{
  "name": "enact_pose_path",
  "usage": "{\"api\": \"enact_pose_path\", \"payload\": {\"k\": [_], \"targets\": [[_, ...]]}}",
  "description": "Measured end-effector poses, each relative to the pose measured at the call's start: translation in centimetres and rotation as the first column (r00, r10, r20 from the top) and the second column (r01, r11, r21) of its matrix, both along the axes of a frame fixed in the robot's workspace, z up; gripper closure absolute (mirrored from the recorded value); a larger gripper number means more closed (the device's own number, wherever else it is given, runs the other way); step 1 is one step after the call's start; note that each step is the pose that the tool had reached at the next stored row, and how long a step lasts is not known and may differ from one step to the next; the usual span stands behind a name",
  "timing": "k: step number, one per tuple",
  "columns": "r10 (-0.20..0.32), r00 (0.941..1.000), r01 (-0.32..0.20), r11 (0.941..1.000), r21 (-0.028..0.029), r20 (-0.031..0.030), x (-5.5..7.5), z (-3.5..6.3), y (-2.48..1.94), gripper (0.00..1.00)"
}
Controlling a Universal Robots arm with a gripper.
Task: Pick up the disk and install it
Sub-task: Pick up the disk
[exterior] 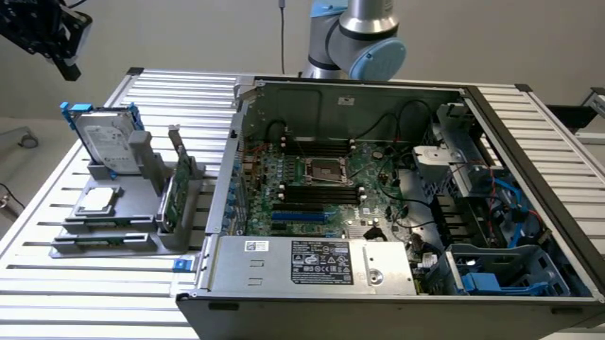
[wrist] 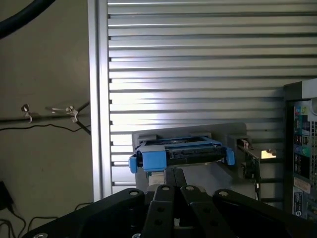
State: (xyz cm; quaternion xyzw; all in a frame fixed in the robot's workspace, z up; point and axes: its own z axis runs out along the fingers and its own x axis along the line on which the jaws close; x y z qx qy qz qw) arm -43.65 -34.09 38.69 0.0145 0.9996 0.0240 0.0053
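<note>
Exterior view, pincer: the black pincer (exterior: pixel 66 67) hangs high at the exterior view's far left, well apart from the disk.
Exterior view, disk: the disk (exterior: pixel 106 142) stands on edge, tilted, in a grey holder (exterior: pixel 113 241) on the slatted worktop (exterior: pixel 76 297), to the exterior view's left of the open computer case (exterior: pixel 359 106).
Exterior view, neighbours: a green circuit card (exterior: pixel 180 188) stands upright near the disk, and a small silver chip (exterior: pixel 99 200) lies flat on the holder.
Wrist view, pincer: its fingers (wrist: pixel 161 198) are pressed together with nothing between them.
Wrist view, disk: it is seen end-on beyond the tips, blue frame showing, seated in the holder and untouched.
</note>
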Motion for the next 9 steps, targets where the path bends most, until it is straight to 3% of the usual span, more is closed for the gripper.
{"api": "enact_pose_path", "payload": {"k": [9], "targets": [[0.001,1.0000,-0.001,1.0000,0.0000,0.0001,-0.18,0.00,0.00,0.89]]}}
